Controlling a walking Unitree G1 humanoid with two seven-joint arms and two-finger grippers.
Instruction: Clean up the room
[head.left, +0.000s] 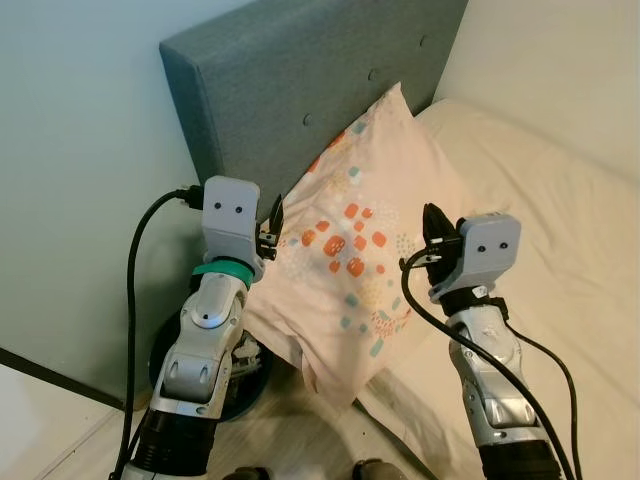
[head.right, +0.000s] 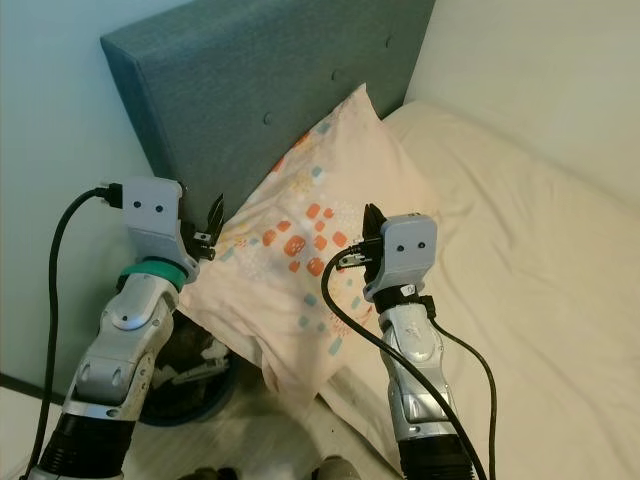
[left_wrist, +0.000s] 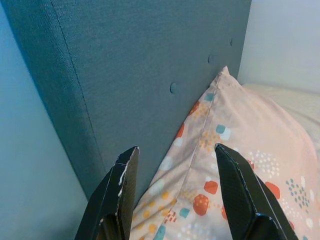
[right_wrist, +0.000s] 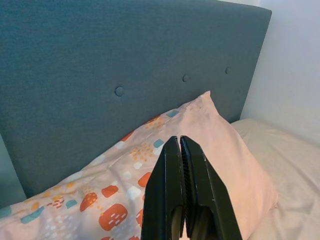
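Nearest the camera, the left gripper (left_wrist: 172, 192) hovers with its two black fingers spread wide beside the near edge of the pale peach pillow printed with orange and teal patches (head.left: 365, 250); the right gripper (right_wrist: 182, 192), fingers pressed together on nothing, hangs by the pillow's right side. The pillow leans against the grey-blue buttoned fabric headboard (head.left: 300, 80), one corner overhanging the cream-sheeted mattress (head.left: 560, 250). The step in hand appears to be pillow straightening; next, the left fingers must close on the overhanging edge.

The pillow (head.left: 360, 250) leans against the headboard (head.left: 300, 90), apparently overhanging the bed's (head.left: 560, 260) left edge.
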